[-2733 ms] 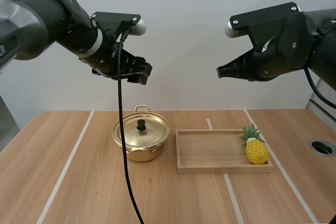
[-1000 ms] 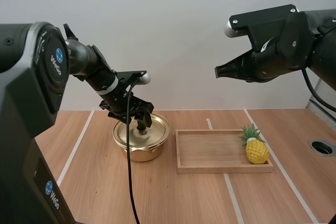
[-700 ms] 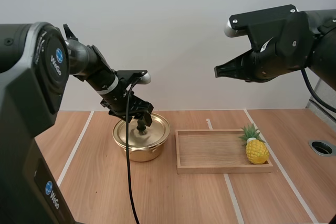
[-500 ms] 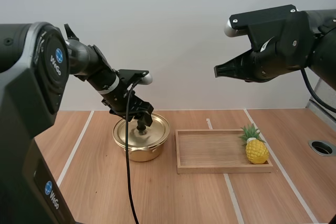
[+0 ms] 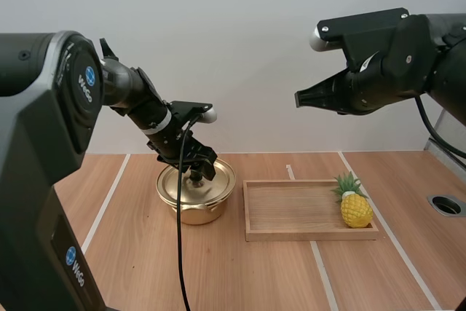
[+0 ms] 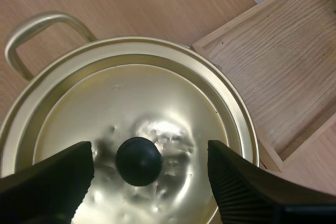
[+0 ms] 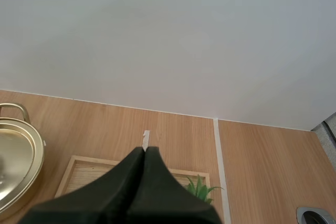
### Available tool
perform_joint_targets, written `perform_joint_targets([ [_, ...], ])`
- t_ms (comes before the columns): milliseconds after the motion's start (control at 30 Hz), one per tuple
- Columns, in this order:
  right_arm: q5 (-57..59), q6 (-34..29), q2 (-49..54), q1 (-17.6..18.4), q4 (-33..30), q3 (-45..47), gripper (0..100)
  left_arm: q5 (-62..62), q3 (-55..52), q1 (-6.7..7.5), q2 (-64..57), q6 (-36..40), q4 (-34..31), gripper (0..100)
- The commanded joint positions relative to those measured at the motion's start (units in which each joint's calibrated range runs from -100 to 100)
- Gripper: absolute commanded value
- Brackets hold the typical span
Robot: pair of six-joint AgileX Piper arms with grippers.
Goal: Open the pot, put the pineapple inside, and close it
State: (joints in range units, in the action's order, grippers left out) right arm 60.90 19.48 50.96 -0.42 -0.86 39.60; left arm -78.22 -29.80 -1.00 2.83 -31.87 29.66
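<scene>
Left hand point(image 5: 195, 170): black two-finger hand, low over the pot. Its fingers point(image 6: 50, 179) stand wide apart, ribbed faces turned inward, one on either side of the knob. A gap shows on both sides, and neither finger touches the knob.

Right hand point(image 5: 300, 99): fingers pressed together into one dark wedge, holding nothing. It is raised high over the bench, with the tip pointing toward the left arm's side.

Round golden metal pot point(image 5: 191, 210): sits on the bench just beside the left end of the tray. One loop handle point(image 6: 30, 31) shows on the far side.

Shallow golden lid point(image 6: 157, 98): seated on the pot rim, closed.

Round black knob point(image 6: 138, 161): at the lid's centre, between the left hand's fingers.

Small yellow pineapple with a green leafy crown point(image 5: 356, 209): inside the tray at its right end, near the front corner and well apart from the pot. It appears upright, with its long axis running base to crown. The crown is uppermost and leans slightly toward the pot's side.

Rectangular pale wooden tray with a low rim point(image 5: 291, 235): long axis runs across the bench, left to right, and the floor is bare apart from the pineapple.

Light wood-grain bench with white stripes point(image 5: 116, 267): carries the pot and the tray.
</scene>
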Motion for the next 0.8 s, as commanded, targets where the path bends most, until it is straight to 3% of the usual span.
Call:
perform_joint_targets([
  [0, 0.28, 0.49, 0.35, -0.21, -0.18, -0.16, 0, 2.02, -0.12, 0.17, 0.02, 0.07, -0.49, 100],
  [767, 0.50, 0.69, 0.35, -0.21, -0.18, -0.16, 0, 3.87, -0.12, 0.17, 0.02, -0.33, -1.24, 100],
])
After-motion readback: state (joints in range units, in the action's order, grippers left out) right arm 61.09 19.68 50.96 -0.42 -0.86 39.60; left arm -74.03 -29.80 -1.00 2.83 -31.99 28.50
